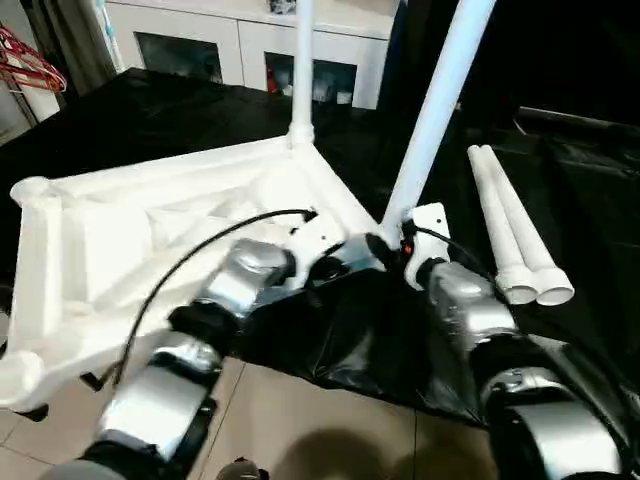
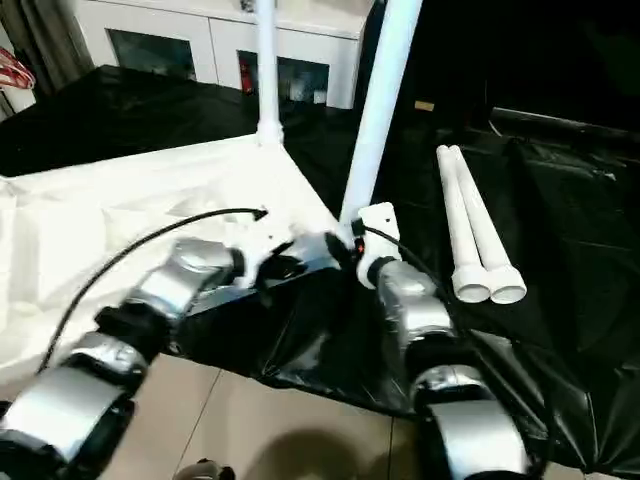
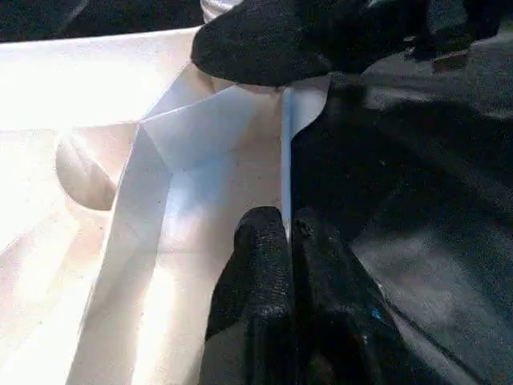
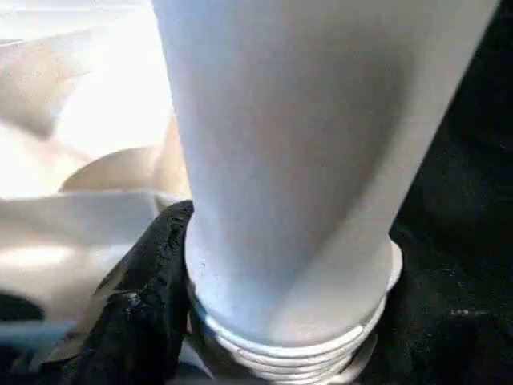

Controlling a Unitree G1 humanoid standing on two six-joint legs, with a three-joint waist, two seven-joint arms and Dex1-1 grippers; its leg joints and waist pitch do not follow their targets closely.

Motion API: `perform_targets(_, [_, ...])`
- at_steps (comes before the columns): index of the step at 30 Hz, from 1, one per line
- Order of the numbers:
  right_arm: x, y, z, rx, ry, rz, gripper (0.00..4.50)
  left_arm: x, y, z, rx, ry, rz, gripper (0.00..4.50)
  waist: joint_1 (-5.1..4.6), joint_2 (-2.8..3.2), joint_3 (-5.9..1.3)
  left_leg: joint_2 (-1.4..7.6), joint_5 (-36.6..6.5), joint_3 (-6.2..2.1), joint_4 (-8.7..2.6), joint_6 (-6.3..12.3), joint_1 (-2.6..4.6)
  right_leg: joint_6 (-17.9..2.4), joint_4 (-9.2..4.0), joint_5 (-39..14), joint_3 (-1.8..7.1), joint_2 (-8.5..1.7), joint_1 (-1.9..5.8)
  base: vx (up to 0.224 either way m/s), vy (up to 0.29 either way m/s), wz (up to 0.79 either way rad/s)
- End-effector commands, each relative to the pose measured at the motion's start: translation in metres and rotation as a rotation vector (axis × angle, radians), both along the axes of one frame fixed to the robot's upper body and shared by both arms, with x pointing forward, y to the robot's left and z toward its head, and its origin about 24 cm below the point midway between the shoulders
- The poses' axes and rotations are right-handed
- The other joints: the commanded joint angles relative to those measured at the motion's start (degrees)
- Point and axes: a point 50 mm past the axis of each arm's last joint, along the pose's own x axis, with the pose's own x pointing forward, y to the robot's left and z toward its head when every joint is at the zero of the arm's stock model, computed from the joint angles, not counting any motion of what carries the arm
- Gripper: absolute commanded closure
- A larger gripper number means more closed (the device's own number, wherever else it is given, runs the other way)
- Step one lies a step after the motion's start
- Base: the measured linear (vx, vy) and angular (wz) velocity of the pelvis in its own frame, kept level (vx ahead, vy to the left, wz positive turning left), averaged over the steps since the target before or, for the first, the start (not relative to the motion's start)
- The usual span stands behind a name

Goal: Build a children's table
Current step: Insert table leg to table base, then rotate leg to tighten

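Now, my readout, all places taken from the table top (image 1: 150, 230):
Left gripper (image 3: 287, 241): I had its fingers pinched on the top's thin near edge.
Right gripper (image 1: 385, 245): I saw it clasped round the threaded foot of a leaning leg (image 1: 435, 110) at the near corner.
Loose legs (image 1: 510, 225): two lay side by side on the black sheet (image 1: 330, 340) beside it.
Far corner: one leg (image 1: 303, 65) stood upright.
Beyond: white cabinet (image 1: 250, 45).

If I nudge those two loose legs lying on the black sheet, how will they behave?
The two loose legs are round tubes lying side by side, so they would probably roll sideways, curving since they taper. They look hollow at the open ends, so likely light. The smooth plastic on the glossy black sheet may slide easily.
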Motion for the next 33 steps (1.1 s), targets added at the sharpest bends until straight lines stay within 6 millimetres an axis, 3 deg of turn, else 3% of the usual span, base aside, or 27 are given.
perform_targets(1, [-0.010, 0.025, -0.015, -0.006, 0.058, 0.080, 1.75, 0.005, -0.020, 0.017, -0.046, -0.090, -0.016, 4.50, -0.20, 0.36, -3.80, 2.47, -19.5, -1.53, -4.22, -0.85, 1.16, -8.8, -5.73, -21.3, 2.79, -4.62, 1.83, 0.000, 0.000, 0.00])
perform_targets(2, [-0.011, 0.026, -0.014, 0.008, 0.050, 0.093, 1.75, 0.004, -0.021, 0.016, -0.046, -0.091, -0.028, 4.50, -0.19, 0.59, -3.89, 2.55, -19.1, -1.51, -4.24, -0.63, 1.15, -9.3, -5.53, -19.2, 2.79, -4.54, 1.89, 0.000, 0.000, 0.00])
perform_targets(3, [-0.010, 0.028, -0.013, 0.036, 0.038, 0.101, 1.19, 0.002, -0.023, 0.015, -0.047, -0.089, -0.044, 4.50, -0.20, 0.51, -3.95, 2.52, -18.4, -1.46, -4.21, -0.33, 0.98, -9.9, -5.23, -17.2, 2.79, -4.49, 2.09, 0.000, 0.000, 0.00])
perform_targets(9, [-0.010, 0.023, -0.004, 0.109, 0.001, 0.209, 0.60, -0.008, -0.020, 0.012, -0.078, -0.065, -0.176, 4.50, -0.20, 0.42, -3.95, 2.48, -16.4, -1.27, -4.01, 1.45, 0.68, -10.8, -5.02, -15.3, 2.77, -4.60, 2.50, 0.000, 0.000, 0.00])
perform_targets(14, [-0.018, 0.012, -0.001, 0.107, 0.001, 0.406, 0.60, -0.017, -0.011, 0.008, -0.084, -0.014, -0.277, 4.50, -0.03, 0.42, -4.03, 2.65, -13.6, -1.00, -3.74, 3.04, 0.48, -12.2, -4.53, -11.7, 2.79, -4.52, 2.74, 0.000, 0.000, 0.00])
perform_targets(17, [-0.030, 0.000, 0.000, 0.083, 0.026, 0.621, 0.60, -0.023, -0.001, 0.008, -0.093, 0.025, -0.363, 4.50, 0.47, 0.40, -4.02, 2.77, -13.6, -0.85, -3.60, 3.59, 0.54, -12.5, -4.47, -12.0, 2.59, -4.36, 2.87, 0.000, 0.000, 0.00])
perform_targets(24, [-0.049, -0.018, 0.002, 0.028, 0.107, 0.906, 0.60, -0.029, 0.019, 0.011, -0.075, 0.101, -0.458, 4.50, 0.84, 0.18, -3.81, 2.89, -15.0, -0.82, -3.75, 3.26, 0.65, -10.9, -4.99, -18.1, 2.74, -4.57, 2.49, 0.000, 0.000, 0.00])
perform_targets(30, [-0.058, -0.020, 0.003, 0.023, 0.160, 1.011, 1.02, -0.031, 0.037, 0.012, -0.028, 0.140, -0.494, 4.50, 1.07, 0.24, -3.90, 3.02, -14.6, -0.87, -3.80, 2.89, 0.79, -11.3, -4.72, -16.7, 2.75, -4.49, 2.30, 0.000, 0.000, 0.00])
perform_targets(33, [-0.063, -0.017, 0.002, 0.046, 0.177, 1.042, 1.23, -0.032, 0.041, 0.012, -0.024, 0.147, -0.498, 4.50, 1.37, -0.09, -3.87, 3.02, -14.2, -0.81, -3.80, 2.78, 0.82, -11.3, -4.69, -16.6, 2.79, -4.55, 2.30, 0.000, 0.000, 0.00])
